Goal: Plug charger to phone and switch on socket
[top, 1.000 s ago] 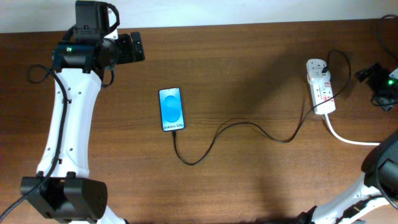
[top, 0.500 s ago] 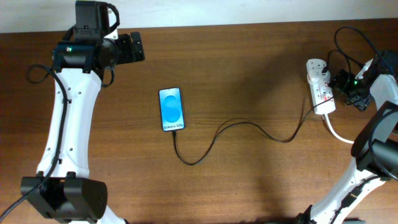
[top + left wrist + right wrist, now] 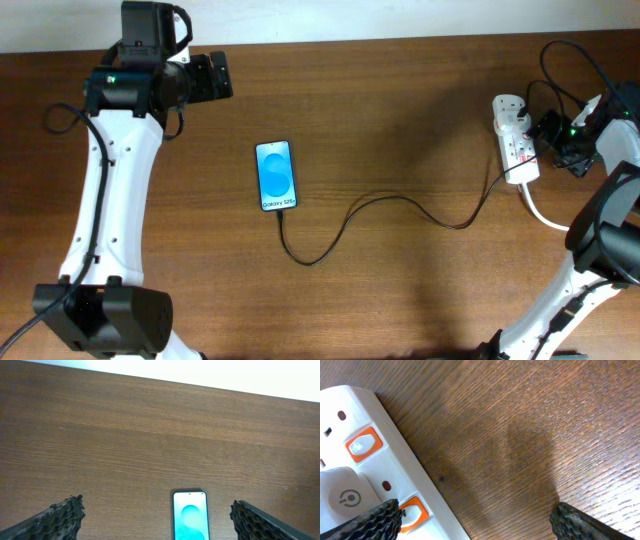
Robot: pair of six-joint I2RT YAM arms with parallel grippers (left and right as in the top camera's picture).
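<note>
The phone [image 3: 275, 175] lies mid-table with its blue screen lit; it also shows in the left wrist view [image 3: 190, 520]. The thin black charger cable [image 3: 380, 205] runs from the phone's near end across the table to the white socket strip [image 3: 515, 140] at the right. My left gripper [image 3: 155, 517] is open, held above the table behind the phone. My right gripper [image 3: 475, 517] is open, low beside the strip. Its left finger is over an orange-red switch [image 3: 412, 510]. A second switch [image 3: 362, 445] and a white adapter [image 3: 342, 495] show on the strip [image 3: 390, 467].
The strip's thick white cord [image 3: 555, 220] curves off to the right edge. The robot's own black wires loop above the right arm [image 3: 570, 60]. The white wall edge runs along the table's back.
The right gripper came in from the far right edge to the socket strip one second ago and has held there since. The left arm, phone and cable have not moved.
</note>
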